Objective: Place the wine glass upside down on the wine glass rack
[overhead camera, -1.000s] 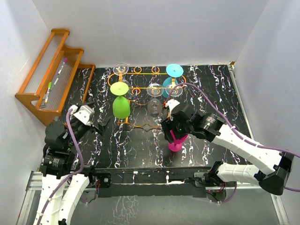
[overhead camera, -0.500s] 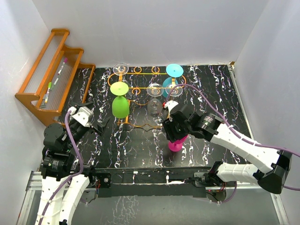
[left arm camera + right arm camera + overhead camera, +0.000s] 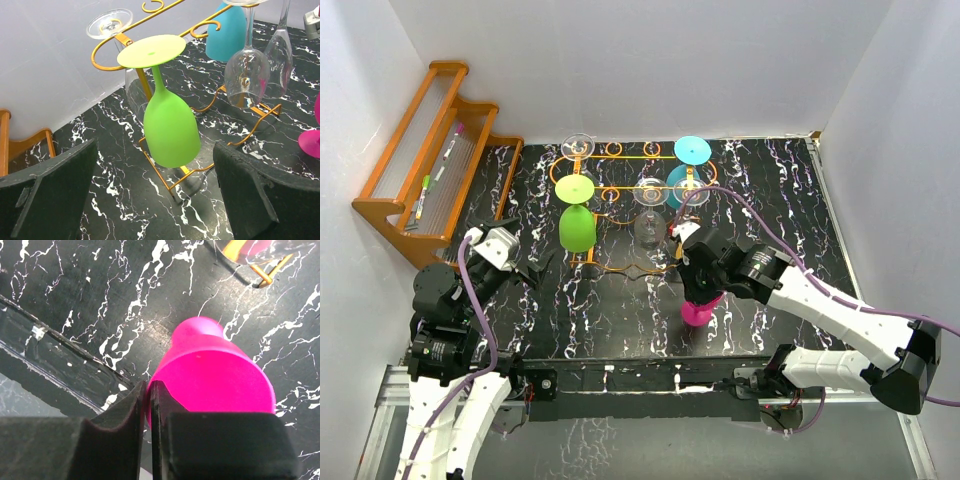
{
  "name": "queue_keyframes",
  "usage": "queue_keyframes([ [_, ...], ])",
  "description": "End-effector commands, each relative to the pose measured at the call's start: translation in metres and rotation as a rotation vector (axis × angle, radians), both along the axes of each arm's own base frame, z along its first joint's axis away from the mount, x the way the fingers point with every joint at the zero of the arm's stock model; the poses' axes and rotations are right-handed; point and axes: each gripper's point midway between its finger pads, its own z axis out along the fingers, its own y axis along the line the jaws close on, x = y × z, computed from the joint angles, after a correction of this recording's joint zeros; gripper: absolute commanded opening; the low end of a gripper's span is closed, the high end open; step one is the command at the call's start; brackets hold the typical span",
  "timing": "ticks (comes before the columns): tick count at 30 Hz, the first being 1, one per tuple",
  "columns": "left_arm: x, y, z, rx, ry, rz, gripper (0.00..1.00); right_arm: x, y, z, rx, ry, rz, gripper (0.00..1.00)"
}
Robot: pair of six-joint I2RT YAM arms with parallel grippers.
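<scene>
Pink wine glass (image 3: pixel 215 380) clenched in right tool (image 3: pixel 149 395) near rack's (image 3: pixel 620 268) front edge; left tool (image 3: pixel 542 266) released

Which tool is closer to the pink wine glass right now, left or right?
Right. The right tool is pinched on the pink wine glass itself. The left tool sits open well off to its left, near the green glass.
</scene>
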Motion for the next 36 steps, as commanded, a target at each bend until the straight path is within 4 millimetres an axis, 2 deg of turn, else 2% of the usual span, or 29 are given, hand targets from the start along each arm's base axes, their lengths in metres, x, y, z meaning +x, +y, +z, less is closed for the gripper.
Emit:
queue_keyframes([
  [1,-0.005,-0.002,0.014,-0.014,-0.033,-0.017,0.97,0.003,0.004,0.021,0.044,-0.034,-0.013,0.08],
  [3,-0.013,-0.010,0.025,-0.017,-0.044,-0.071,0.97,0.004,0.004,0.038,0.067,-0.048,-0.026,0.08],
  [4,-0.023,-0.016,0.039,-0.016,-0.065,-0.123,0.97,0.002,0.005,0.048,0.089,-0.050,-0.030,0.08],
  [7,-0.050,-0.032,0.066,-0.026,-0.089,-0.257,0.97,-0.008,0.007,0.082,0.188,-0.063,-0.015,0.08],
  [10,-0.069,-0.041,0.091,-0.067,-0.092,-0.332,0.97,-0.025,0.008,0.114,0.299,-0.074,0.045,0.08],
  [13,-0.079,-0.049,0.113,-0.109,-0.086,-0.396,0.97,-0.048,0.016,0.159,0.492,-0.115,0.159,0.08],
  [16,-0.088,-0.059,0.144,-0.220,-0.048,-0.483,0.97,-0.065,0.024,0.219,0.744,-0.232,0.261,0.08],
  [18,-0.097,-0.066,0.175,-0.290,-0.082,-0.560,0.97,-0.074,0.026,0.256,0.880,-0.336,0.336,0.08],
  [22,-0.109,-0.070,0.230,-0.424,-0.130,-0.649,0.97,-0.086,0.036,0.312,1.077,-0.548,0.509,0.08],
  [24,-0.111,-0.069,0.253,-0.489,-0.153,-0.677,0.97,-0.080,0.040,0.338,1.145,-0.681,0.530,0.08],
  [28,-0.110,-0.062,0.289,-0.601,-0.203,-0.671,0.97,-0.028,0.035,0.396,1.206,-0.889,0.271,0.08],
  [30,-0.113,-0.058,0.303,-0.631,-0.238,-0.671,0.97,-0.016,0.027,0.423,1.260,-1.004,0.195,0.08],
  [33,-0.119,-0.052,0.315,-0.675,-0.292,-0.683,0.97,-0.009,0.010,0.457,1.393,-1.191,0.104,0.08],
  [36,-0.106,-0.041,0.319,-0.766,-0.304,-0.642,0.97,0.001,-0.008,0.475,1.515,-1.307,-0.027,0.08],
])
